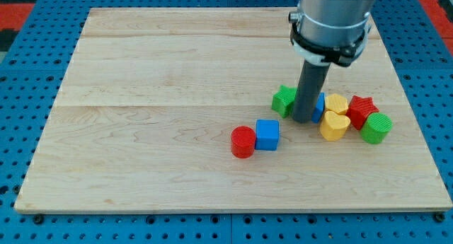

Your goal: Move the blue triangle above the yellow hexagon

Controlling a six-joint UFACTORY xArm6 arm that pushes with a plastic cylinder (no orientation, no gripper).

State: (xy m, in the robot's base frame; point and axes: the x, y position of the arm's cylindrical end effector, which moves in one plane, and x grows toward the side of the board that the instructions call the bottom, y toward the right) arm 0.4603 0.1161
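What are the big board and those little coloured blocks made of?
The board looks like pale unvarnished wood: grain lines and plank seams show, and the sheen is dull. The blocks, such as the red cylinder and the blue cube, look like matte plastic, possibly painted wood: flat even colour, and the green cylinder has ridged sides.

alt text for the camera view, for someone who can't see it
My tip sits on a wooden board amid a block cluster: green block at its left, partly hidden blue block, yellow blocks, red star, green cylinder. Apart: red cylinder touching blue cube.
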